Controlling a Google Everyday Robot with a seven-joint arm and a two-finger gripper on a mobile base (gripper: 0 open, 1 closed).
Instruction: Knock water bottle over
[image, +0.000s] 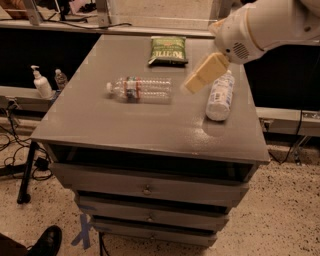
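Note:
The water bottle (140, 89) is clear ribbed plastic with a white cap and a red-and-blue label band. It lies on its side on the grey table (125, 125), cap pointing left. My gripper (194, 83) hangs above the table to the right of the bottle, tilted down-left and not touching it. The white arm comes in from the upper right.
An opaque white bottle with blue print (220, 95) lies on its side right of the gripper. A green chip bag (168, 49) lies at the back of the table. A white pump dispenser (41, 83) and a small bottle (60, 78) stand on a ledge at left. Drawers sit below the tabletop.

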